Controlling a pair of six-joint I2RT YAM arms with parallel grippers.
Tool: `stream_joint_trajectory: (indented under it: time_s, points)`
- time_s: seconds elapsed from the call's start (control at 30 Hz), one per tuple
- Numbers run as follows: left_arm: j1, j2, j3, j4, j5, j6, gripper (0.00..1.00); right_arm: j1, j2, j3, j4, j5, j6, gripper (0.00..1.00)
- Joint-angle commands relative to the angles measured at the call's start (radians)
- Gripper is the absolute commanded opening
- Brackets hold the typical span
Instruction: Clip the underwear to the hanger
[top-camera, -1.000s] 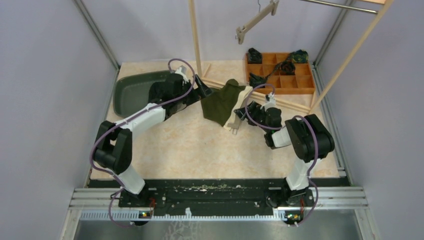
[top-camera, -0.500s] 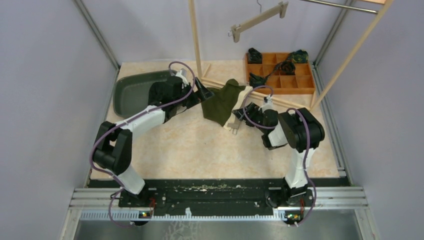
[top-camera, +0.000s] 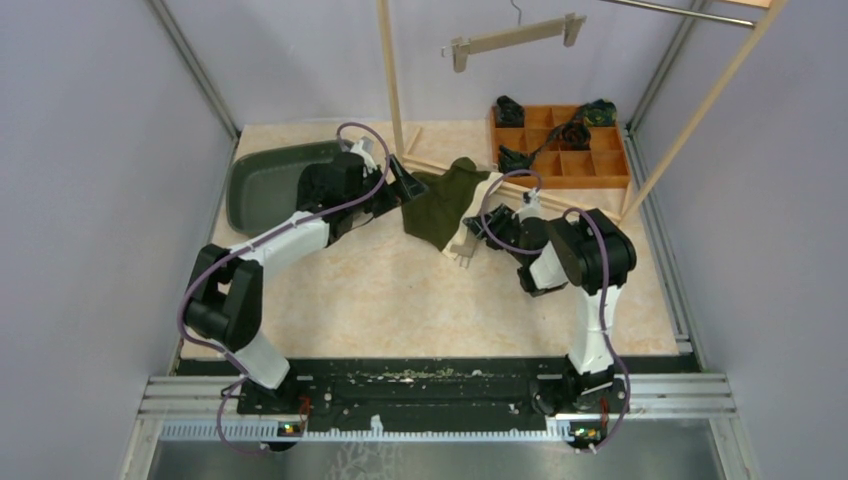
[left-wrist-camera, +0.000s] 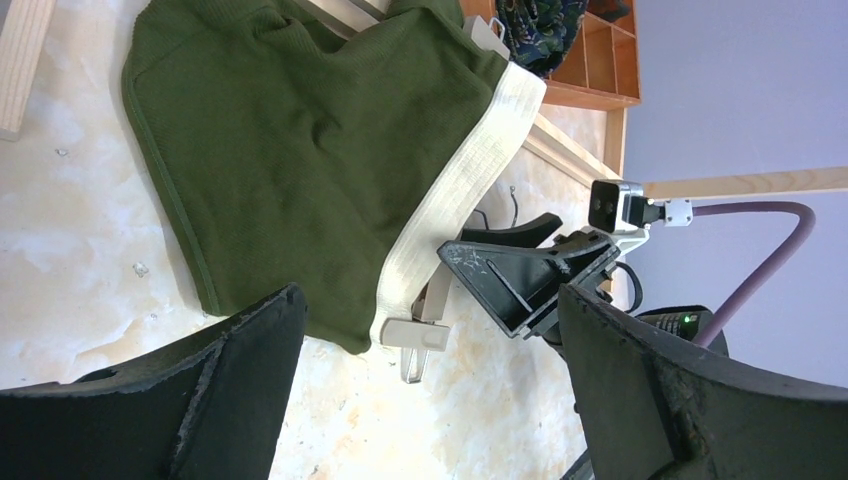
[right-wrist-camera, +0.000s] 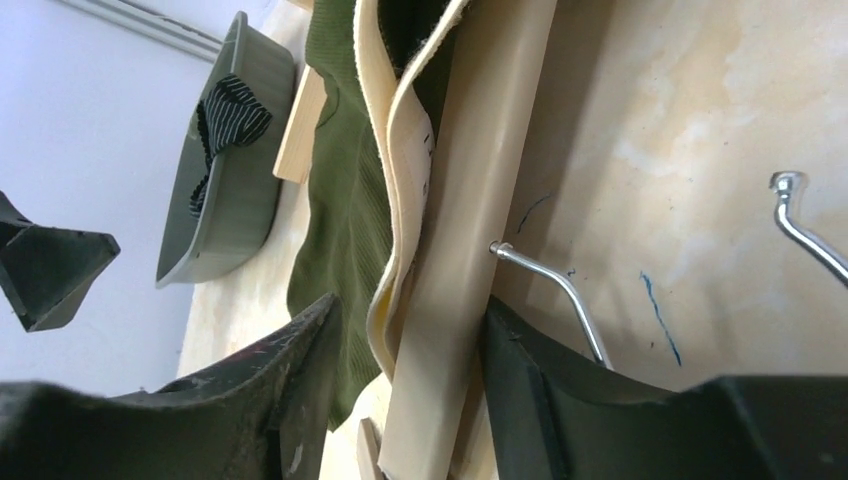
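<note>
Right wrist alone shows right hand (right-wrist-camera: 410, 312) straddling hanger (right-wrist-camera: 480, 200).

The bare table (top-camera: 400, 300) in front of the underwear (top-camera: 435, 208) lies open, but the tray (top-camera: 250, 185) blocks the left, the wooden rack's post (top-camera: 392, 80) and floor rails (top-camera: 585, 207) hem the back, the compartment box (top-camera: 610, 165) fills the far right corner, and a hanging hanger (top-camera: 515, 38) crosses overhead.

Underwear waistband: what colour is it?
Cream waistband on dark green underwear; the left wrist view shows it best.
</note>
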Motion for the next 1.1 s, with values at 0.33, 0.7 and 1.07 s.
stream_joint_trajectory:
  time_s: [0.33, 0.7, 1.07]
  points:
    - [0.005, -0.032, -0.005, 0.012, 0.005, 0.010, 0.99, 0.013, -0.003, 0.007, 0.107, 0.032, -0.040, 0.05]
    - [0.008, -0.055, -0.002, 0.015, -0.008, 0.032, 0.99, 0.014, -0.021, -0.012, 0.276, -0.032, -0.060, 0.00]
    - [0.020, -0.099, -0.008, 0.102, -0.032, 0.036, 0.99, 0.015, -0.163, -0.105, 0.313, -0.115, -0.063, 0.00]
